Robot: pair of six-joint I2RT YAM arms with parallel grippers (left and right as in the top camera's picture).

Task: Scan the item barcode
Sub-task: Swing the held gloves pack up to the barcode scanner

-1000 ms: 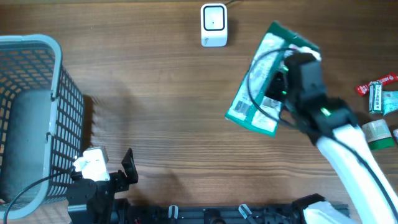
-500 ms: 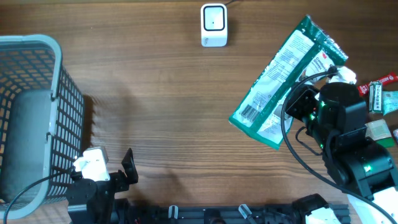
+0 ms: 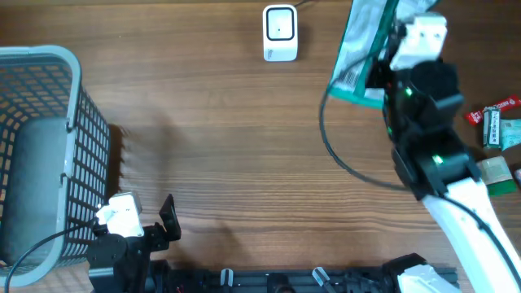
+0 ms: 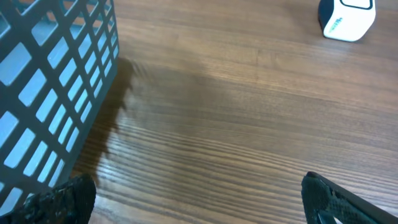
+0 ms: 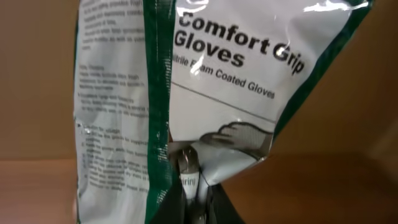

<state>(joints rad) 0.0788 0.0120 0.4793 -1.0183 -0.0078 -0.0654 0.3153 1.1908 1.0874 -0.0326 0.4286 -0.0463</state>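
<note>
As it is pinched at one edge by the clenched right hand point(image 5: 193, 188), one packet of Comfort Grip foam-coated gloves point(image 3: 362, 32) is listed at the upper right of the overhead frame, apparently raised off the desk point(image 3: 228, 146). A barcode point(image 3: 348, 77) is seen near its lower left corner. One white scanner point(image 3: 280, 32) is stood at top centre, near the packet but apart from it. The left hand point(image 4: 196, 205) is held spread and empty at lower left, beside a grey basket point(image 3: 75, 89). Step judged in hand: presentation of the packet to the scanner. Next move: the barcode must be turned towards the scanner window and carried leftward.
</note>
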